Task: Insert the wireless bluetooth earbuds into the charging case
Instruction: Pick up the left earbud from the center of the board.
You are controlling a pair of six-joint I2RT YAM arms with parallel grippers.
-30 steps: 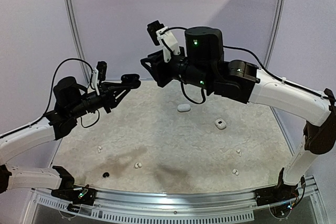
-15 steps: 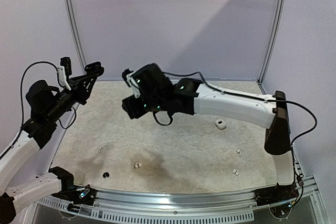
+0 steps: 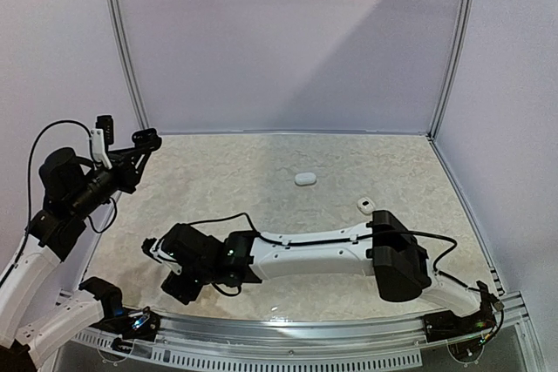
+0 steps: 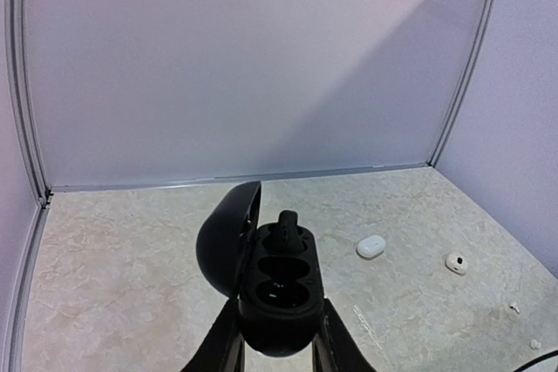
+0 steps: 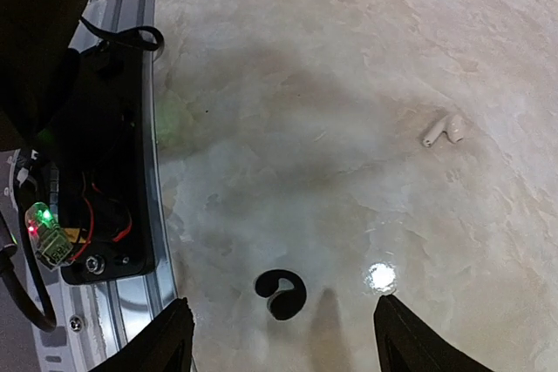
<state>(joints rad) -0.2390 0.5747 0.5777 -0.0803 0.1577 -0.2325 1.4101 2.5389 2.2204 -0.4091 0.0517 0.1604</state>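
My left gripper (image 4: 277,337) is shut on an open black charging case (image 4: 279,289), held high over the table's left side (image 3: 144,138). The lid stands up on the left, and one black earbud (image 4: 289,231) sits in the far slot. My right arm stretches low across the near table, and its gripper (image 3: 179,289) hangs by the front left corner. In the right wrist view that gripper (image 5: 283,346) is open, its fingers (image 5: 166,341) wide apart above a black earbud (image 5: 281,293) lying on the table. A white earbud (image 5: 444,131) lies farther off.
A closed white case (image 3: 305,179) and a second white case (image 3: 365,206) lie mid-table toward the back. The left arm's base and the metal front rail (image 5: 105,198) lie close to the right gripper. Walls enclose the back and sides.
The right arm swung from high over mid-table down to the near left corner, and its jaws opened. The left arm drew back to the left with the black case.
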